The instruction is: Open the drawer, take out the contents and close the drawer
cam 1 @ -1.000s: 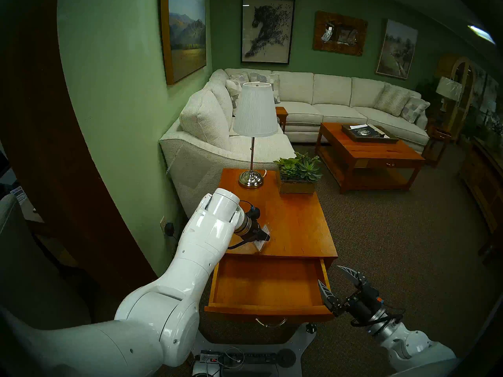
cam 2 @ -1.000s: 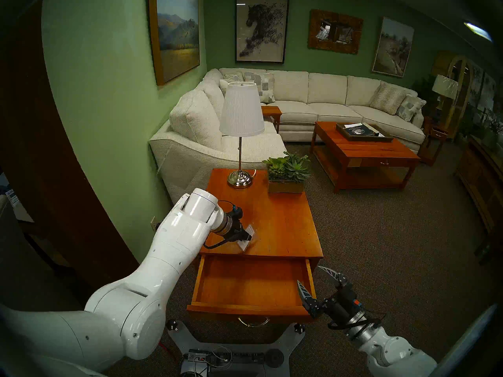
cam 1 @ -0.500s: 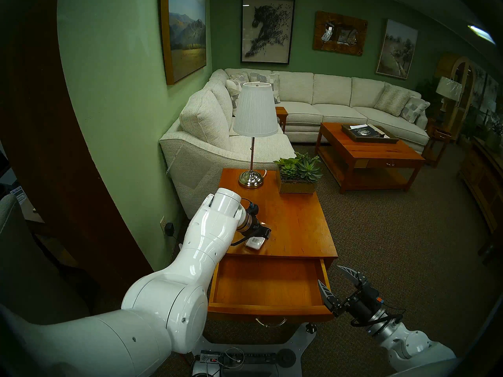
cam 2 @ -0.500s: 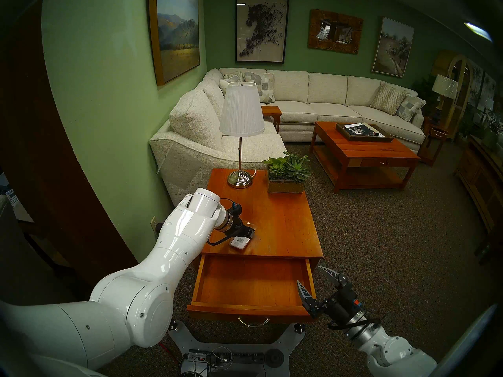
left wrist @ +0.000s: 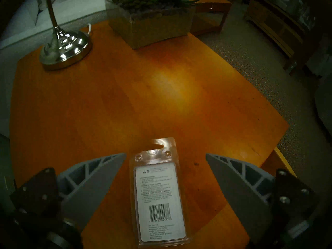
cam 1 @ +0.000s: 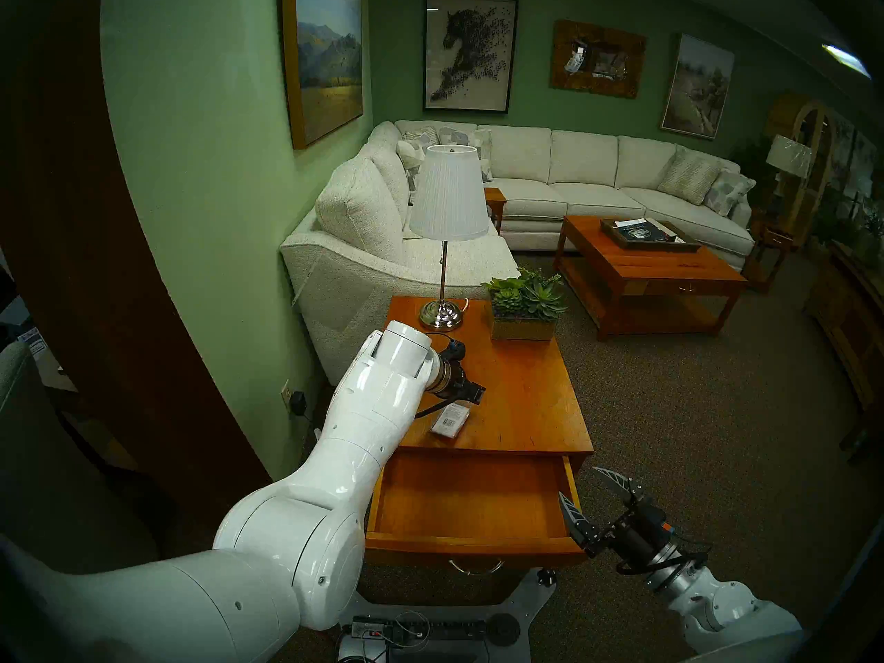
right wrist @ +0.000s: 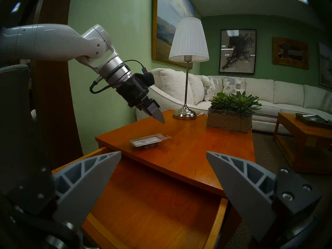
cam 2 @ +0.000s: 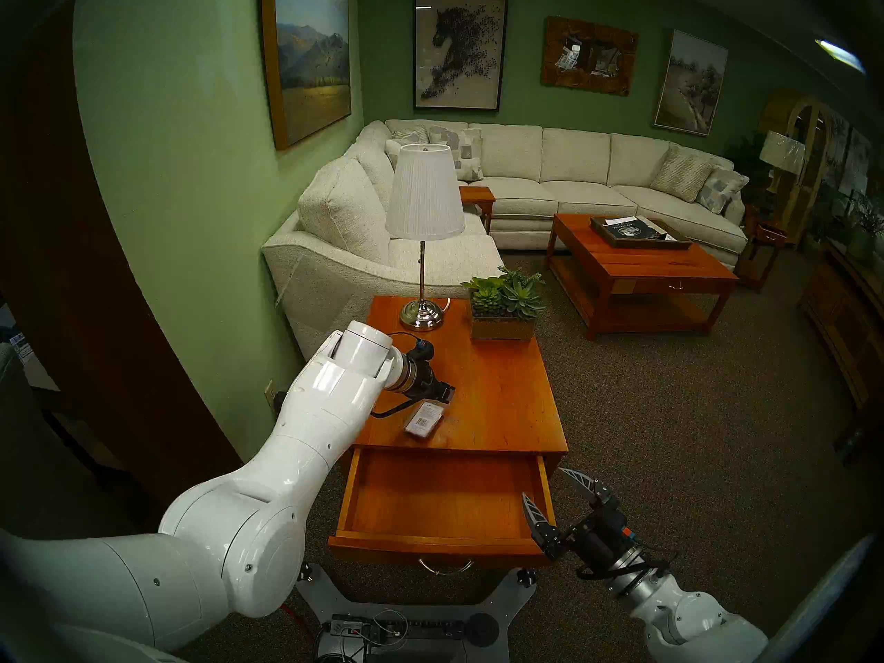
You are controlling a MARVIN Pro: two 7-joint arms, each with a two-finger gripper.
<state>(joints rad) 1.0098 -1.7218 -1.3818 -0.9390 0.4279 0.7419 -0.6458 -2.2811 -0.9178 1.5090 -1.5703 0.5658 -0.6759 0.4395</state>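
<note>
**Packet on the table top, drawer open**

The packet (cam 1: 449, 420) lies flat on the side table (cam 1: 526, 399), label up, near the front left of the top and just behind the edge over the drawer (cam 1: 471, 502). Its hang tab points toward the far end of the table. Nothing touches it.

The left gripper (left wrist: 165, 156) hangs just above the packet with its fingers spread wide, one to each side, and is clear of it; seen from the right wrist, its tips are raised off the wood.

The drawer stands pulled out toward the robot, its light wooden floor bare. Its curved metal handle (cam 1: 476, 565) shows on the front.

The right gripper (cam 1: 591, 492) is beside the drawer's right front corner, fingers apart and holding nothing. One finger (cam 1: 571, 509) overlaps the drawer's right wall in the head view; whether it touches cannot be told.

At the far end of the table stand a lamp (cam 1: 447, 236) on the left and a planter (cam 1: 524, 308) of succulents on the right, both well apart from the packet. The wood between is clear. A sofa (cam 1: 574, 179) and a coffee table (cam 1: 646, 274) lie beyond.
</note>
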